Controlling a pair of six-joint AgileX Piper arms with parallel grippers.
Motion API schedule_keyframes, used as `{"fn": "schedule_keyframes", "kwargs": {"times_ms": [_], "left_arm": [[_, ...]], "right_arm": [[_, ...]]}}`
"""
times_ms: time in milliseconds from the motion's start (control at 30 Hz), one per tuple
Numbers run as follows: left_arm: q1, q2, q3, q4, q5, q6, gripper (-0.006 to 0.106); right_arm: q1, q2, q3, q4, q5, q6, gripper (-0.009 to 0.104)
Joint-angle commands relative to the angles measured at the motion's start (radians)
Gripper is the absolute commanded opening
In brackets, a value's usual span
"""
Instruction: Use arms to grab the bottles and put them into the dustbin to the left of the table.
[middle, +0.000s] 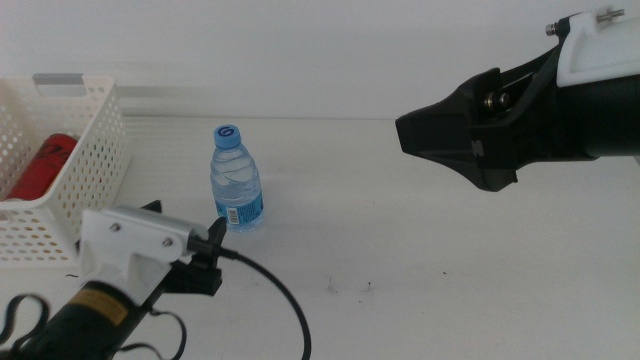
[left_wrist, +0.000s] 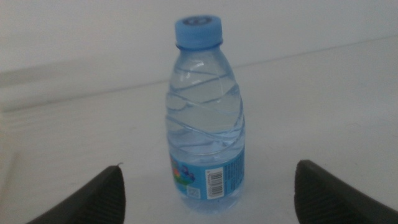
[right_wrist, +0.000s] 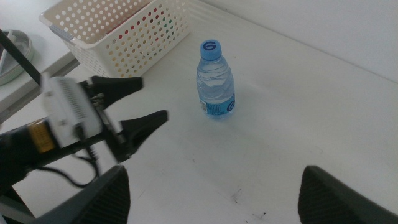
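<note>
A clear water bottle (middle: 237, 180) with a blue cap stands upright on the white table (middle: 420, 250), to the right of the dustbin (middle: 85, 180). A red can (middle: 45, 165) lies inside this white perforated dustbin. My left gripper (middle: 190, 228) is low at the front left, open, pointing at the bottle from a short way off. In the left wrist view the bottle (left_wrist: 205, 124) stands ahead of the open left gripper (left_wrist: 208, 167), centred between the jaws. My right gripper (middle: 420, 135) hovers high at the right, open (right_wrist: 214, 180), well away from the bottle (right_wrist: 216, 81).
The dustbin (right_wrist: 118, 31) sits at the table's left end by the back wall. A black cable (middle: 280, 290) trails from the left arm across the front of the table. A few dark specks (middle: 350, 288) mark the tabletop.
</note>
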Motion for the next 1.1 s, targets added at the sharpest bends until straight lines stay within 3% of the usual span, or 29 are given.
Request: {"fn": "schedule_keyframes", "kwargs": {"times_ms": [0, 133, 300, 700, 1067], "left_arm": [[0.044, 0.064, -0.043, 0.088, -0.031, -0.073, 0.092], [0.156, 0.16, -0.116, 0.299, -0.031, -0.116, 0.092], [0.232, 0.272, -0.222, 0.431, -0.029, -0.214, 0.092], [0.247, 0.493, -0.463, 0.495, -0.016, -0.251, 0.092], [0.247, 0.616, -0.59, 0.48, -0.016, -0.266, 0.092]], "right_arm": [[0.002, -0.004, -0.006, -0.011, -0.004, -0.003, 0.091], [0.002, -0.004, -0.006, -0.011, -0.004, -0.003, 0.091], [0.002, -0.004, -0.006, -0.011, -0.004, -0.003, 0.091], [0.002, -0.004, -0.006, -0.011, -0.004, -0.003, 0.091], [0.002, -0.004, -0.006, -0.011, -0.004, -0.003, 0.091]]}}
